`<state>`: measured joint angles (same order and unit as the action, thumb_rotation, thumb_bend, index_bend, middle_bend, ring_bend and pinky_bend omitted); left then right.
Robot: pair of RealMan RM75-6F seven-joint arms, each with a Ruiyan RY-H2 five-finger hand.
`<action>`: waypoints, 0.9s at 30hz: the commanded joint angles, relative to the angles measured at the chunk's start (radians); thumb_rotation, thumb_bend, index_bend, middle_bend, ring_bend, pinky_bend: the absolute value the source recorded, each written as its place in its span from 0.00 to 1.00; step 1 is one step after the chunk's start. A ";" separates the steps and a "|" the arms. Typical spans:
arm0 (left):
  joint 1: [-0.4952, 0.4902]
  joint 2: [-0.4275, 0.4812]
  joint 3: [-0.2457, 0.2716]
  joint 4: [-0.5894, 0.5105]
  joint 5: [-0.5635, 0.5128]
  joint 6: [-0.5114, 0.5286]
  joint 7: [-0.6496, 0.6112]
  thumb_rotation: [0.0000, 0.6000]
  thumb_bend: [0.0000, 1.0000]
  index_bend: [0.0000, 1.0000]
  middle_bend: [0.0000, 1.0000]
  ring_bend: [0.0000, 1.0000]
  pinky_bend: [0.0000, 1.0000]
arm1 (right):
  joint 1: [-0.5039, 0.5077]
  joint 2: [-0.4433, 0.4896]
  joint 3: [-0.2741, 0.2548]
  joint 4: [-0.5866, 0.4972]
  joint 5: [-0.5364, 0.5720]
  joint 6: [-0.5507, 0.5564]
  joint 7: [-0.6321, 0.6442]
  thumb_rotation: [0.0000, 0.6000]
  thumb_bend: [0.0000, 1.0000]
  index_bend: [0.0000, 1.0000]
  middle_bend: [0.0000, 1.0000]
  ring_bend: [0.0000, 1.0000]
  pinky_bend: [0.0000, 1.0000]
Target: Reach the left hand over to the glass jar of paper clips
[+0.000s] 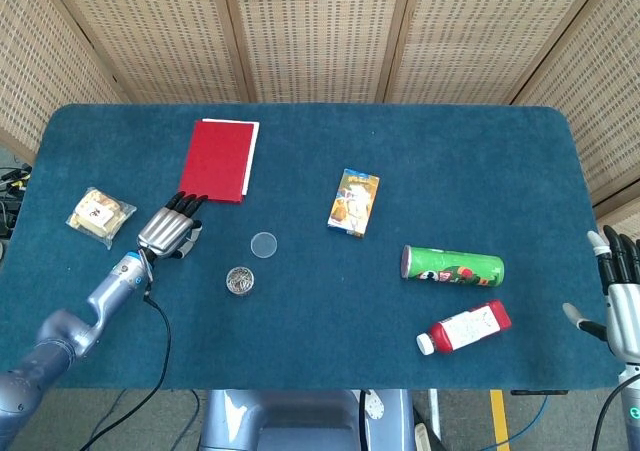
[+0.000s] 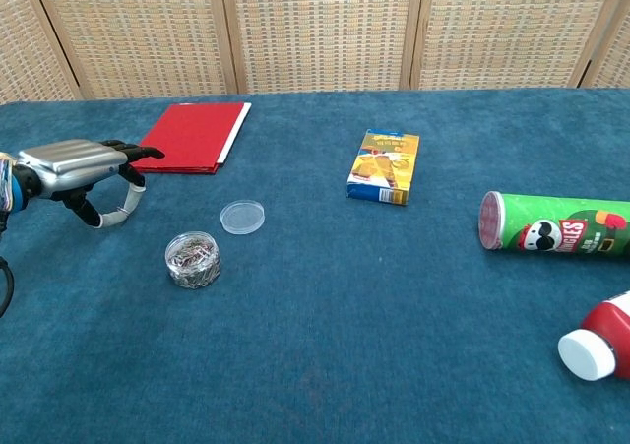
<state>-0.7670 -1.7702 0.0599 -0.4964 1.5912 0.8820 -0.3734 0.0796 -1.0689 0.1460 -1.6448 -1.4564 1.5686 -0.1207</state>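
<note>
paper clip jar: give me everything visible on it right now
The glass jar of paper clips is a small, low, round jar of clear glass, standing upright on the blue table cover with its mouth open. It is filled with a tangle of silvery paper clips. Its clear round lid lies flat on the cloth just behind and to the right, apart from it. Nothing touches the jar: the left hand hangs to its left and further back, clear of it and holding a paper clip.

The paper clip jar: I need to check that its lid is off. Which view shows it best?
Chest view: the glass jar appears larger, open-topped, clips visible, its lid lying beside it. Head view shows it small, from above.
</note>
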 commanded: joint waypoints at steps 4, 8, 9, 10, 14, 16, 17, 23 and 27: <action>-0.002 0.040 -0.018 -0.056 0.001 0.073 -0.009 1.00 0.46 0.64 0.00 0.00 0.00 | -0.001 0.003 -0.001 -0.003 -0.003 0.001 0.005 1.00 0.00 0.00 0.00 0.00 0.00; -0.009 0.104 -0.027 -0.165 0.028 0.174 -0.004 1.00 0.46 0.65 0.00 0.00 0.00 | -0.003 0.006 -0.001 -0.006 -0.007 0.004 0.012 1.00 0.00 0.00 0.00 0.00 0.00; -0.011 0.118 -0.026 -0.192 0.038 0.194 0.001 1.00 0.46 0.65 0.00 0.00 0.00 | -0.003 0.006 -0.001 -0.006 -0.007 0.004 0.013 1.00 0.00 0.00 0.00 0.00 0.00; -0.012 0.133 -0.024 -0.222 0.050 0.215 0.009 1.00 0.46 0.65 0.00 0.00 0.00 | -0.004 0.007 -0.001 -0.007 -0.008 0.005 0.014 1.00 0.00 0.00 0.00 0.00 0.00; -0.023 0.227 0.009 -0.449 0.124 0.285 0.085 1.00 0.46 0.66 0.00 0.00 0.00 | -0.007 0.011 -0.003 -0.011 -0.015 0.012 0.019 1.00 0.00 0.00 0.00 0.00 0.00; -0.025 0.265 0.025 -0.576 0.156 0.299 0.146 1.00 0.46 0.66 0.00 0.00 0.00 | -0.011 0.013 -0.004 -0.013 -0.020 0.018 0.023 1.00 0.00 0.00 0.00 0.00 0.00; -0.026 0.275 0.026 -0.606 0.157 0.293 0.169 1.00 0.46 0.66 0.00 0.00 0.00 | -0.012 0.014 -0.005 -0.013 -0.020 0.019 0.024 1.00 0.00 0.00 0.00 0.00 0.00; -0.023 0.286 0.039 -0.688 0.149 0.242 0.251 1.00 0.46 0.66 0.00 0.00 0.00 | -0.016 0.017 -0.007 -0.014 -0.022 0.022 0.030 1.00 0.00 0.00 0.00 0.00 0.00; -0.023 0.281 0.036 -0.693 0.136 0.218 0.271 1.00 0.46 0.66 0.00 0.00 0.00 | -0.017 0.019 -0.006 -0.013 -0.022 0.023 0.035 1.00 0.00 0.00 0.00 0.00 0.00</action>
<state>-0.7893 -1.4905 0.0952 -1.1871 1.7290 1.1028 -0.1054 0.0624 -1.0500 0.1404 -1.6579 -1.4784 1.5918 -0.0861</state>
